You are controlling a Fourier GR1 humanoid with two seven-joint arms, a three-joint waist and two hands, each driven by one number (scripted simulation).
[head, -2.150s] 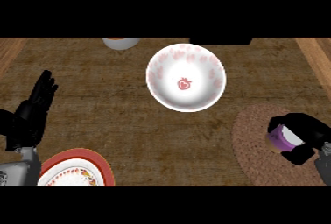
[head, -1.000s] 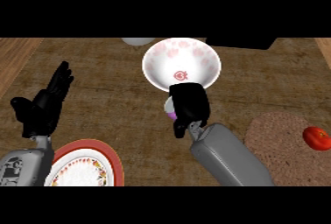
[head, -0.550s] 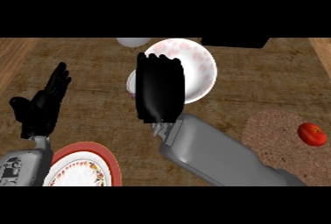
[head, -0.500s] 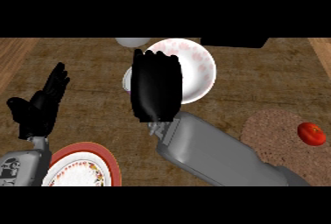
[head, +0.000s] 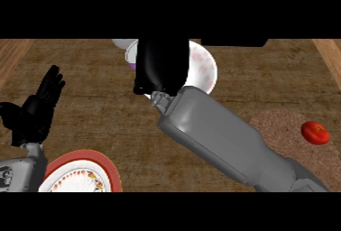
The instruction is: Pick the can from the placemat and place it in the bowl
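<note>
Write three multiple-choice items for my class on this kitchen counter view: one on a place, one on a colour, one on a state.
1. Where does the red tomato lie?
A. on the round brown placemat
B. in the bowl
C. on the plate

2. What colour is the rim of the plate at the lower left?
A. blue
B. orange-red
C. green

3. How is the left hand held?
A. curled round a can
B. open, fingers up
C. flat on the plate

Answers: 1 A, it sits on the mat's right part. 2 B, the rim shows orange-red. 3 B, its fingers are straight and hold nothing.

A red tomato (head: pixel 315 132) sits at the counter's right side. A red-rimmed plate (head: pixel 100 161) with a floral pattern lies at lower left.
</note>
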